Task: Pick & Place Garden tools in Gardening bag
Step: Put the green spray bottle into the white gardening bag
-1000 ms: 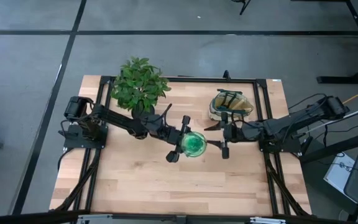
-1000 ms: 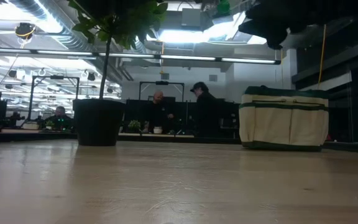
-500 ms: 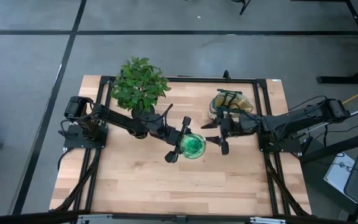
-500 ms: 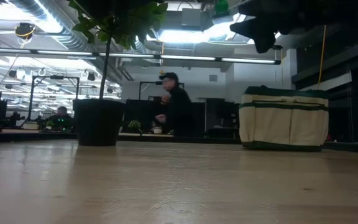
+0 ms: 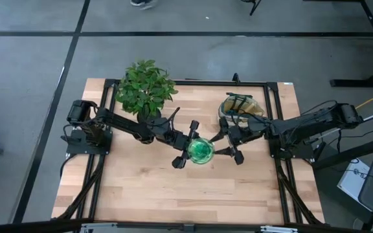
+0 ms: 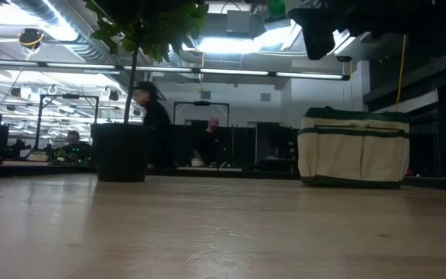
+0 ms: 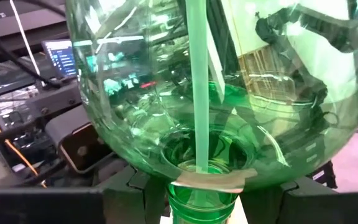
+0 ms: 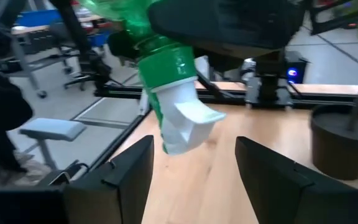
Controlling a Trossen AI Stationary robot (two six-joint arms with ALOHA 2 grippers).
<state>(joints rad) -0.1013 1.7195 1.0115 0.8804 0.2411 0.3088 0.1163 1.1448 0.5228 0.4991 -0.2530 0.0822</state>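
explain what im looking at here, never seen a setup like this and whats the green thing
This is a robot with two dark arms bolted to a wooden table, each ending in a two-finger claw. One picture looks straight down from above, one sits level with the tabletop, and two come from cameras on the arms' wrists.

On the table stand a leafy potted plant and a cream canvas gardening bag with green trim.

The green thing is a translucent spray bottle, held up in the air over the middle of the table by the left claw. The right claw hangs open just beside it, fingers either side of the bottle's white nozzle without touching it.
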